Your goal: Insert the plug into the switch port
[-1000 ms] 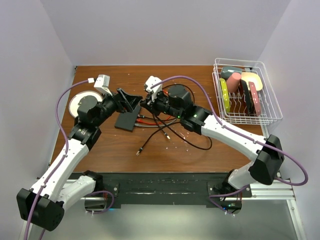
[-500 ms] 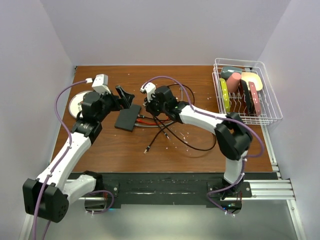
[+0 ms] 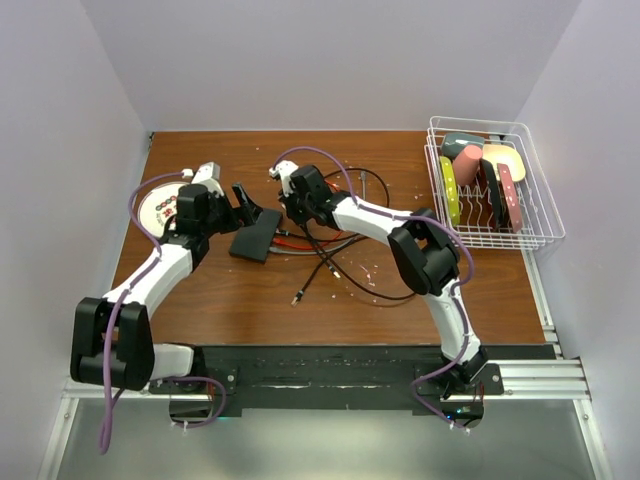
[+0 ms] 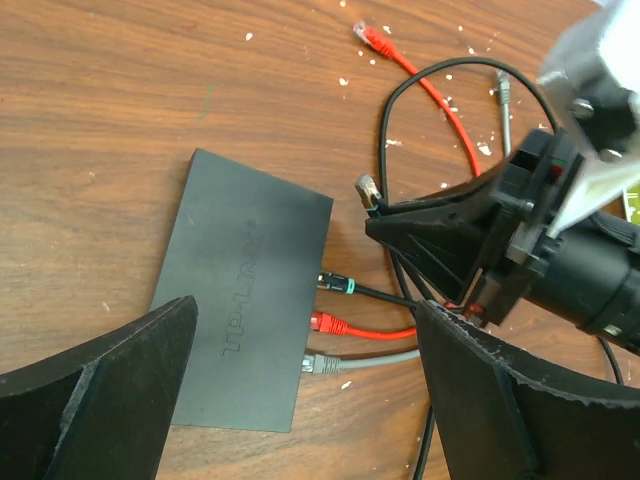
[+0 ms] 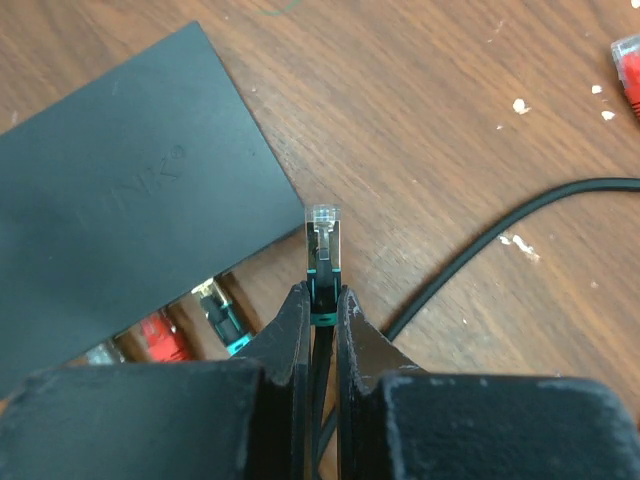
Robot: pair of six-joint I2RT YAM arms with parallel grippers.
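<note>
The switch (image 3: pixel 254 238) is a flat black box on the wooden table. Its port row faces right in the left wrist view (image 4: pixel 312 325), with a black-teal plug (image 4: pixel 345 285), a red plug (image 4: pixel 330 322) and a grey plug (image 4: pixel 322 365) sitting in it. My right gripper (image 5: pixel 322 300) is shut on a black-teal plug (image 5: pixel 323 240) with a clear tip. It holds the plug just off the switch's far corner (image 5: pixel 290 195), apart from it. My left gripper (image 4: pixel 300 400) is open and empty, hovering over the switch's back left side.
Loose black, red and grey cables (image 3: pixel 335 262) lie right of the switch, with a free red plug (image 4: pixel 372 38) further back. A white disc (image 3: pixel 160 205) lies at the back left. A wire rack (image 3: pixel 490 185) holding dishes stands at the back right.
My right gripper has lowered the plug to the switch's far corner. My left arm has folded back and its open gripper shifted slightly left.
</note>
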